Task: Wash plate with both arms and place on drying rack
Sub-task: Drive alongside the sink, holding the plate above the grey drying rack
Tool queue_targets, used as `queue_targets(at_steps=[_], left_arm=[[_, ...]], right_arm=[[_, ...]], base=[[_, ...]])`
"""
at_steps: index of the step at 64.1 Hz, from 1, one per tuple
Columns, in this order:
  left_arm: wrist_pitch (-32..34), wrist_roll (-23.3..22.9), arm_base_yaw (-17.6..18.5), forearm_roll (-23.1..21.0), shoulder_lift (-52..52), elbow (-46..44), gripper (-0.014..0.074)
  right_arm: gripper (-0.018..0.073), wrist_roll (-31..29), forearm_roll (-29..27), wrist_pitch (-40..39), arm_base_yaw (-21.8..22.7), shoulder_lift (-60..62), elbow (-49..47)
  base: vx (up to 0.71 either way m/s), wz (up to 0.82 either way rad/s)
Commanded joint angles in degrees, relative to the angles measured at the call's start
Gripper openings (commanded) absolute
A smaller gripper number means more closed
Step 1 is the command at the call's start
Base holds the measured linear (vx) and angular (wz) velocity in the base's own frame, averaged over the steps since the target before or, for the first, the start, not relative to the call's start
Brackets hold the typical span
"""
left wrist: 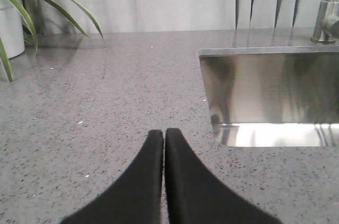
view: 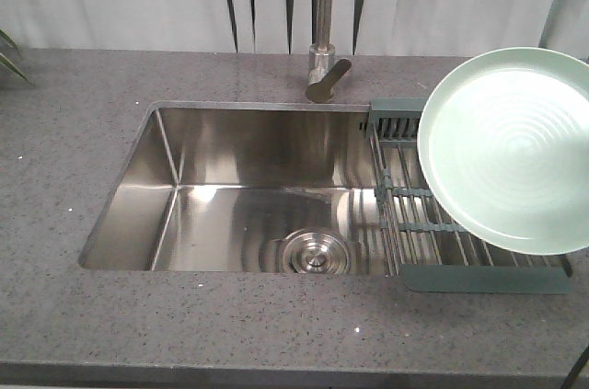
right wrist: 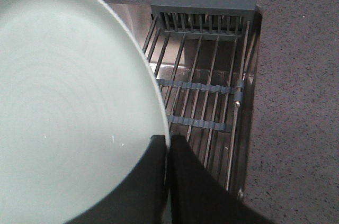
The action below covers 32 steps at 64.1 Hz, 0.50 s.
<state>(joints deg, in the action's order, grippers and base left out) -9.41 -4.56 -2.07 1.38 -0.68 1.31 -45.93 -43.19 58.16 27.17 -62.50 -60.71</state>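
In the front view I see the plate [view: 511, 150] at the right edge of the frame, tipped up so that its ringed face is towards the camera. It hangs in front of the drying rack [view: 488, 279], which lies across the right end of the sink [view: 248, 145]. I cannot tell whether its lower rim touches the rods. On my right wrist view the plate fills the left half of the frame. The right gripper [right wrist: 168, 138] sits at the bottom centre, its two black fingers pinched on the plate's rim, one on each face. The rack's slotted end piece is at the top of that frame, with two crossbars below it. On my left wrist view the left gripper [left wrist: 163, 131] is at the bottom centre over bare grey countertop [left wrist: 106, 107], fingers pressed together with nothing between them. The sink corner is at the right, the faucet [left wrist: 326, 23] at the upper right, and a potted plant [left wrist: 32, 1] at the upper left.
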Motion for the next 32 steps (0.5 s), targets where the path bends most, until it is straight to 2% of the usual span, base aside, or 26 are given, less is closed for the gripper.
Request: queue_targets(at_steps=[1, 32], left_arm=[[4.1, -0.2, 0.5, -0.1, -0.8, 1.3, -0.0006], [4.1, -0.2, 0.5, -0.1, -0.8, 1.3, -0.0006]], right_arm=[[-0.0006, -0.4, -2.9, -1.8, 0.4, 1.0, -1.5], [-0.0006, -0.4, -2.9, -1.8, 0.4, 1.0, -1.5]], base=[[0.02, -0.17], [0.03, -0.12]])
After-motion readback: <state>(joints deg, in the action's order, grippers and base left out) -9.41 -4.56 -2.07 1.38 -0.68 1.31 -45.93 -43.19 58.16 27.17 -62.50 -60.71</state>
